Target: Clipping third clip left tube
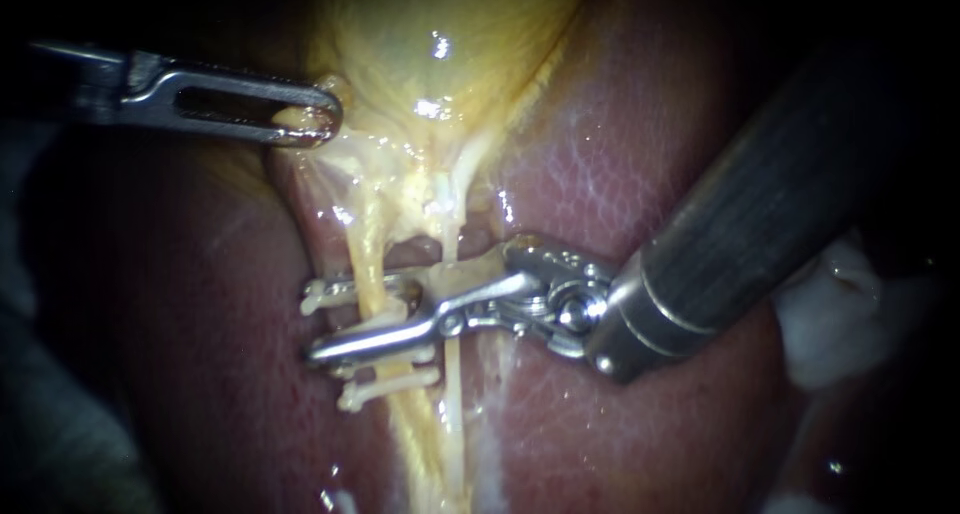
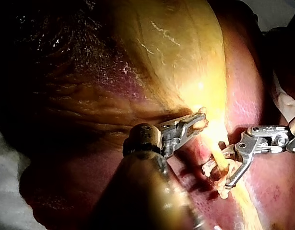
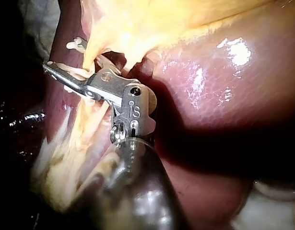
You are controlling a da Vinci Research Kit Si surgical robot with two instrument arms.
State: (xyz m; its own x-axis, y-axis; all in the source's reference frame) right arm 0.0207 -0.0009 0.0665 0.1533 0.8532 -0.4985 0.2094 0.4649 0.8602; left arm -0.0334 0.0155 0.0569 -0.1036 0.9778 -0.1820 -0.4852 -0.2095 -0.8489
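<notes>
Yellow gallbladder [image 1: 440, 44] edge pinched in left instrument [image 1: 318, 120] jaws, right instrument [image 1: 312, 326] jaws parted astride left tube [image 1: 368, 242], white clip [image 1: 390, 382] just beside them, liver [image 1: 650, 154] beneath.

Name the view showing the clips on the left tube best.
Endoscope view: the clips lie flat-on across the left tube. Left wrist view shows them obliquely, overlapping; right wrist view shows only clip ends.

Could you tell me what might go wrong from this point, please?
The right instrument's open jaws straddle the left tube above two white clips; closing could land on one. The right tube runs close beside and might get caught. If the left instrument slips off the gallbladder, the tubes could slacken.
</notes>
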